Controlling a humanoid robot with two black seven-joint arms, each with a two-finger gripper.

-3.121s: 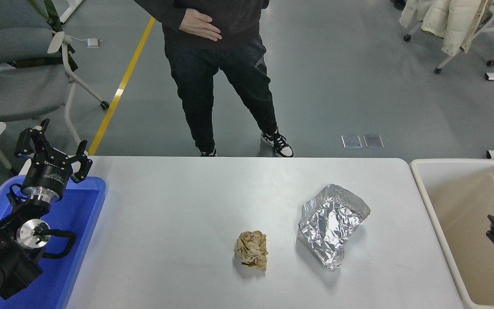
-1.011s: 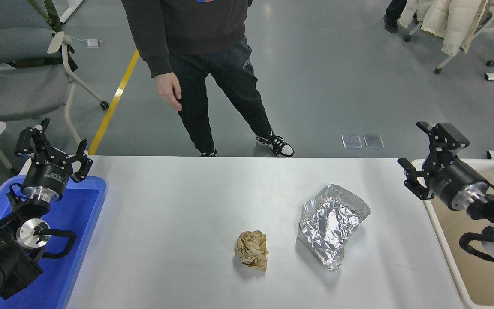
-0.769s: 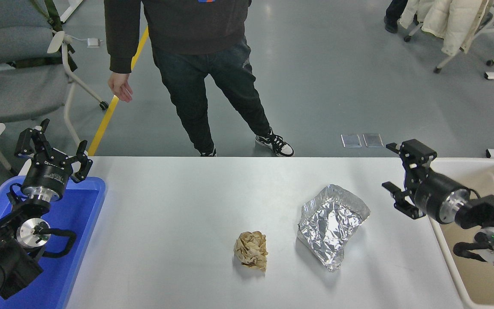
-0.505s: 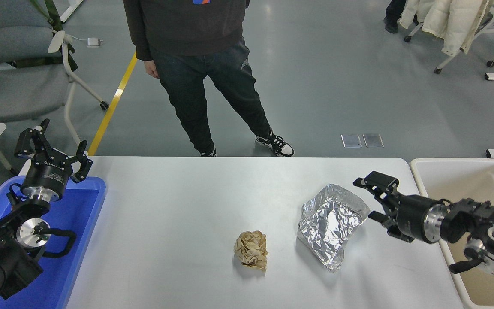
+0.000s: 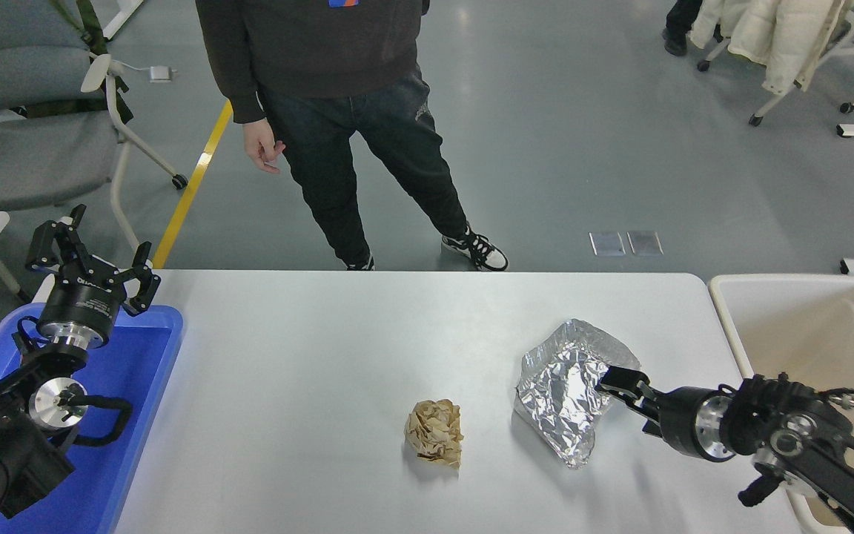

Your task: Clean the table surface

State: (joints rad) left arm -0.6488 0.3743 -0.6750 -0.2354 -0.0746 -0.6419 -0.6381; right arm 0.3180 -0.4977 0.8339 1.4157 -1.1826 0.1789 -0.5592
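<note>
Two scraps litter the white worktop [image 5: 308,386]. The right claw [image 5: 623,393], fingers spread, hovers over the crumpled foil tray [image 5: 571,386]; light and easily crushed, best pinched at its near rim. Crumpled brown paper [image 5: 435,432] lies near. The beige bin [image 5: 805,334] stands beyond the right edge, path clear. The left claw [image 5: 93,256], spread, is parked over the blue tray [image 5: 145,371].

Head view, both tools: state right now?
Left tool: open, empty, parked above the blue plastic tray.
Right tool: at the crumpled silver foil sheet's right edge; open.
</note>
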